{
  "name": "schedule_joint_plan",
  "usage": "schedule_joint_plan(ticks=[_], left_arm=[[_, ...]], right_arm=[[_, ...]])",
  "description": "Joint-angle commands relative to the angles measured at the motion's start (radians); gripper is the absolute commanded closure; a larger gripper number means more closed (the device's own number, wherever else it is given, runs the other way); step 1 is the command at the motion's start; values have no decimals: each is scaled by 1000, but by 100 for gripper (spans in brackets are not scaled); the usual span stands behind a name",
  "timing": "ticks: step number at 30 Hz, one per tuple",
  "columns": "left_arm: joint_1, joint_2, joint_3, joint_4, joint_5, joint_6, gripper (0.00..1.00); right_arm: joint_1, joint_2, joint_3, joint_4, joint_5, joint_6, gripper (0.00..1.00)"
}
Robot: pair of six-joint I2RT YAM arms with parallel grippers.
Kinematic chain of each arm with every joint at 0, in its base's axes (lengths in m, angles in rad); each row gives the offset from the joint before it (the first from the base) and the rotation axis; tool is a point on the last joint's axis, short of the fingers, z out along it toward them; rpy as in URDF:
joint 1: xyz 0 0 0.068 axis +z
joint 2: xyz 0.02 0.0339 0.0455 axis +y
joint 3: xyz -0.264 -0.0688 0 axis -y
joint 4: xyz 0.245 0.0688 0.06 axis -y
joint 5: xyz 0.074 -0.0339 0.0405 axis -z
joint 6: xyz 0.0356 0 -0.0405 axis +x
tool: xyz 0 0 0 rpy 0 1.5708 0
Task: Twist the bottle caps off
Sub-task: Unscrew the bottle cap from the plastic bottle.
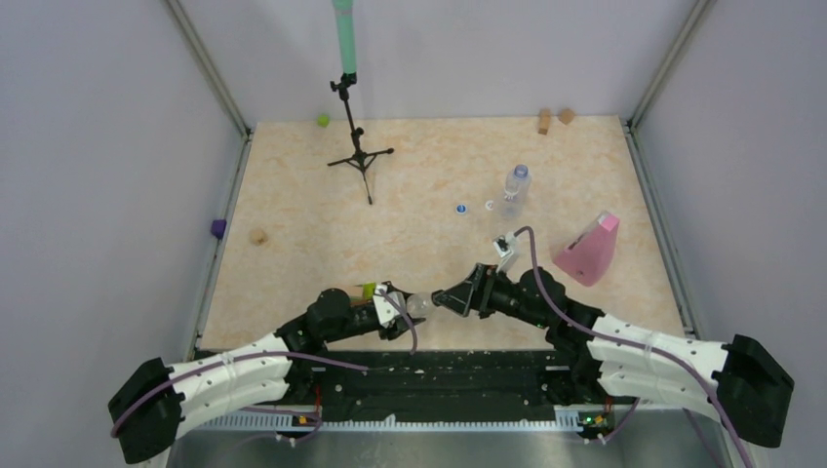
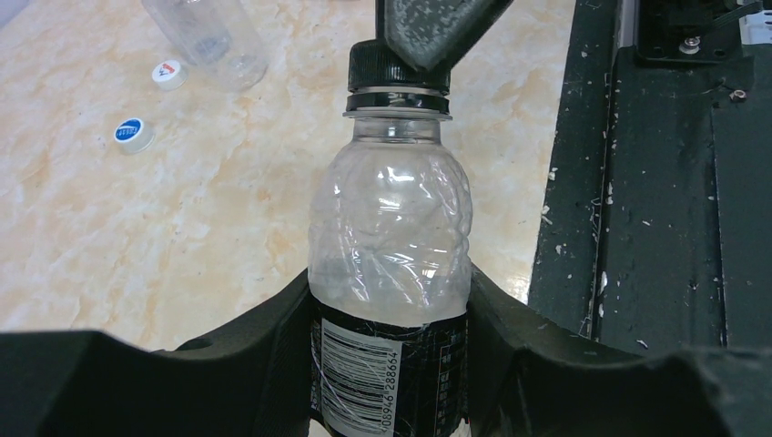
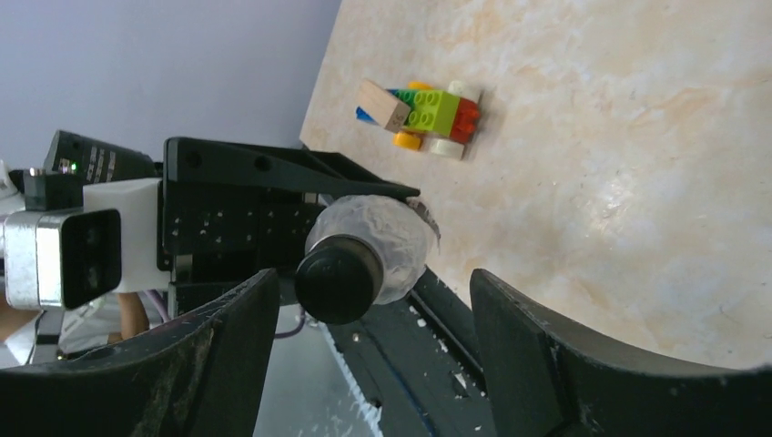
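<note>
Low at the centre of the top view, the left pincer (image 1: 398, 310) is clamped on a clear bottle (image 2: 390, 228). The right pincer (image 3: 373, 282) stands apart around its black cap (image 3: 337, 278). A second bottle (image 1: 515, 187) sits further up the counter (image 1: 390, 234), with a blue cap (image 1: 460, 208) and a white cap (image 1: 490, 206) beside it.

Table (image 1: 429, 253) w/ tripod (image 1: 361, 156), upright bottle (image 1: 514, 187), 2 loose caps (image 1: 460, 208), pink wedge (image 1: 588, 251), blocks (image 1: 544, 121).
</note>
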Motion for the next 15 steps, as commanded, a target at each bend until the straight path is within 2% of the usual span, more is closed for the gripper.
schedule_joint_plan(ticks=[1, 3, 6, 9, 11, 15], left_arm=[[-1, 10, 7, 81, 10, -5, 100], [-1, 14, 11, 71, 3, -2, 100], [-1, 19, 12, 69, 2, -1, 100], [-1, 19, 11, 71, 6, -2, 100], [-1, 20, 12, 71, 7, -2, 100], [-1, 9, 11, 72, 12, -4, 100]], right_arm=[[35, 35, 72, 56, -22, -29, 28], [38, 40, 74, 73, -27, -33, 33], [38, 44, 81, 48, -20, -50, 49], [38, 42, 83, 30, -16, -73, 54], [39, 39, 87, 14, -16, -91, 60], [39, 20, 92, -70, -5, -144, 60]])
